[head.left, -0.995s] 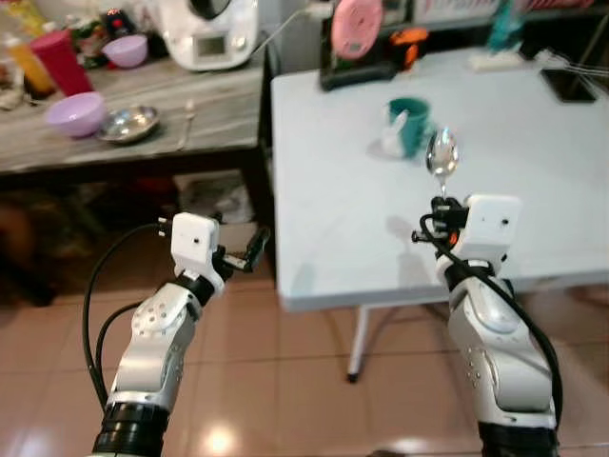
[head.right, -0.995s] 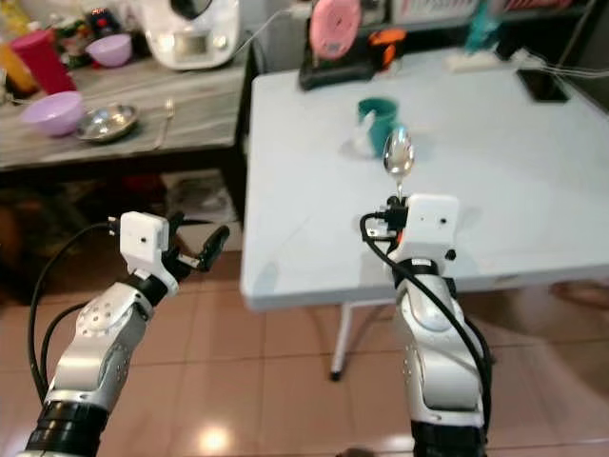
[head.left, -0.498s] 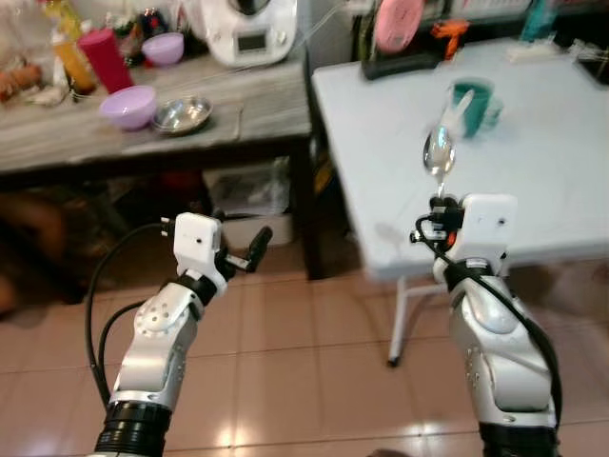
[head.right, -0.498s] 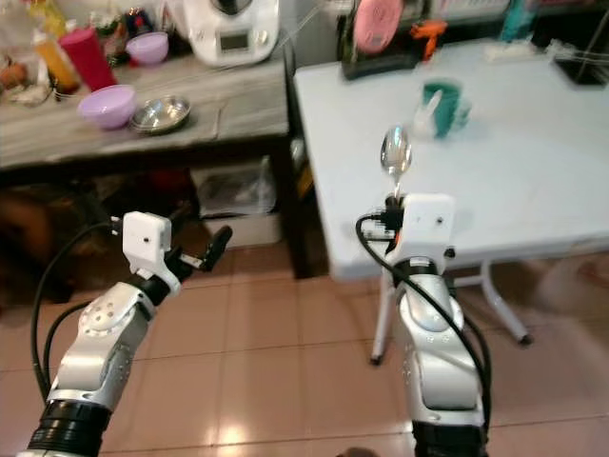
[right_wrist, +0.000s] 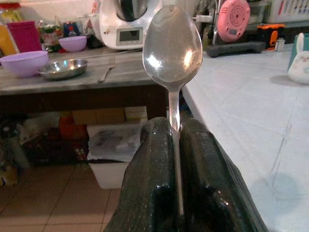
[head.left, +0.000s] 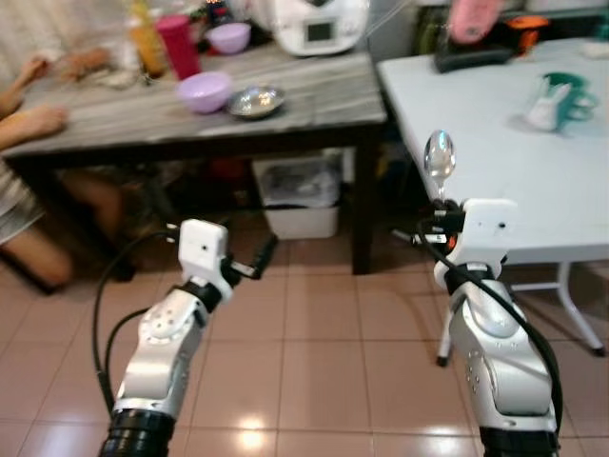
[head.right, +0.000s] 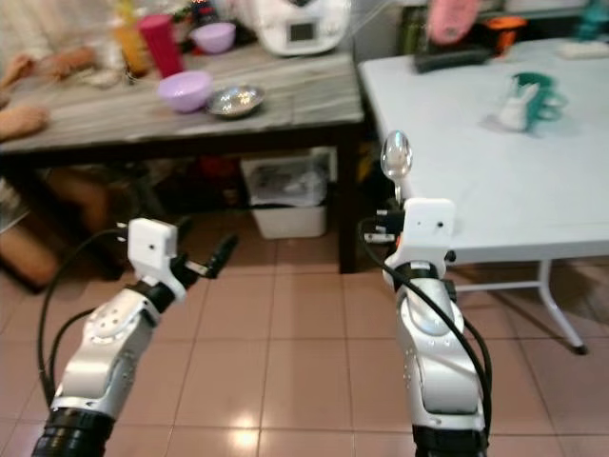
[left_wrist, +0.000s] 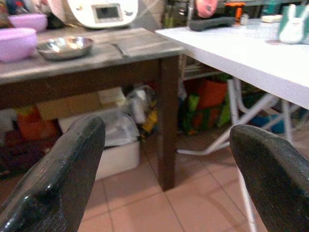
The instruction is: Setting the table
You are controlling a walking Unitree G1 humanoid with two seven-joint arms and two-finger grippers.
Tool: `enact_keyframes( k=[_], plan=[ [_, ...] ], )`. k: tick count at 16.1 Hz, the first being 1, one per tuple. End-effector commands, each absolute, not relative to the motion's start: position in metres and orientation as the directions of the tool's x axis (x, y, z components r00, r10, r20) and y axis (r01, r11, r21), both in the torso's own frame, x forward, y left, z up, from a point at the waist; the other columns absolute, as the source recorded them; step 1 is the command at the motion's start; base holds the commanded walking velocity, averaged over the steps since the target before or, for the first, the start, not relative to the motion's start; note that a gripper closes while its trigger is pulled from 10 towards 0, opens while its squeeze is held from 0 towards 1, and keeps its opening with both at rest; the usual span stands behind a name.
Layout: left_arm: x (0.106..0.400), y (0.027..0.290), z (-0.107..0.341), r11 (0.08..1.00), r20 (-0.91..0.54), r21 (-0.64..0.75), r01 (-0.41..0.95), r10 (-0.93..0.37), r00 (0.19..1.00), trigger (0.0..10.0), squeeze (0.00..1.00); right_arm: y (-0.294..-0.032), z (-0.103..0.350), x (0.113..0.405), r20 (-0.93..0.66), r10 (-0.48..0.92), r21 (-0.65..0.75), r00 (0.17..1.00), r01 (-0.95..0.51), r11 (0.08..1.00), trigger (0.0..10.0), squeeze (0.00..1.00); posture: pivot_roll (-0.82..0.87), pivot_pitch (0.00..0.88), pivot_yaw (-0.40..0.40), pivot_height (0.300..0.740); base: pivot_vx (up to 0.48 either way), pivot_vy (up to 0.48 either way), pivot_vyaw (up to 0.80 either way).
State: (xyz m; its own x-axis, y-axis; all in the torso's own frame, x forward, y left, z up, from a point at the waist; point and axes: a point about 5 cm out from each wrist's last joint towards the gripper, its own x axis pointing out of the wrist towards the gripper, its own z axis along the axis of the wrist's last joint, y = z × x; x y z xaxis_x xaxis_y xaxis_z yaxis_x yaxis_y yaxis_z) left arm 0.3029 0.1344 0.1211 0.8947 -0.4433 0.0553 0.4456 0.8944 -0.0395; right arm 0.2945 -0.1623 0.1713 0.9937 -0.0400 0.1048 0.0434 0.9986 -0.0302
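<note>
Right gripper (right_wrist: 176, 145) pinching spoon (right_wrist: 172, 46) handle, bowl upright, just off white worktop (head.left: 514, 152) edge. Left gripper (left_wrist: 164, 159) spread, empty, over floor. Judgement: keep spoon vertical, grip firm; lower flat onto wooden table near metal dish.

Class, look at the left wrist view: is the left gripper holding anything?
No. The left gripper is open, with bare floor and a table leg between its fingers.

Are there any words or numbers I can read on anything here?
None can be read.
White kitchen machine: its small screen is too blurred to read.
Pink round gadget: only ring grooves, no letters.
Spoon in the right gripper: plain metal.
</note>
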Motion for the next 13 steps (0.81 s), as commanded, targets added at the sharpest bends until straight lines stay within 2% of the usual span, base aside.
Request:
enact_keyframes(
  k=[1, 3, 9, 13],
  plan=[
    [0.302, 0.1335, 0.1255, 0.888, 0.065, -0.027, 0.46, -0.457, 0.887, 10.0, 0.0, -0.165, 0.1766, 0.2922, 0.131, -0.043, -0.033, 0.99, 0.048, 0.998, 10.0, 0.0, -0.25, 0.08, 0.118, 0.74, 0.0, 0.0, 0.0],
    [0.3017, 0.1328, 0.1252, 0.884, 0.064, -0.034, 0.467, -0.465, 0.883, 10.0, 0.0, -0.1644, 0.1764, 0.2918, 0.131, -0.041, -0.034, 0.991, 0.046, 0.998, 10.0, 0.0, -0.25, 0.08, 0.118, 0.74, 0.0, 0.0, 0.49],
    [0.3007, 0.1312, 0.1246, 0.879, 0.061, -0.041, 0.475, -0.472, 0.88, 10.0, 0.0, -0.1644, 0.1761, 0.292, 0.126, -0.04, -0.03, 0.991, 0.044, 0.999, 10.0, 0.0, -0.25, 0.08, 0.117, 0.74, 0.283, 0.0, 0.44],
    [0.3005, 0.1308, 0.125, 0.877, 0.061, -0.043, 0.479, -0.476, 0.877, 10.0, 0.0, -0.1636, 0.1748, 0.2923, 0.123, -0.04, -0.027, 0.992, 0.044, 0.999, 10.0, 0.0, -0.25, 0.081, 0.119, 0.74, 0.311, 0.0, 0.0]
  ],
)
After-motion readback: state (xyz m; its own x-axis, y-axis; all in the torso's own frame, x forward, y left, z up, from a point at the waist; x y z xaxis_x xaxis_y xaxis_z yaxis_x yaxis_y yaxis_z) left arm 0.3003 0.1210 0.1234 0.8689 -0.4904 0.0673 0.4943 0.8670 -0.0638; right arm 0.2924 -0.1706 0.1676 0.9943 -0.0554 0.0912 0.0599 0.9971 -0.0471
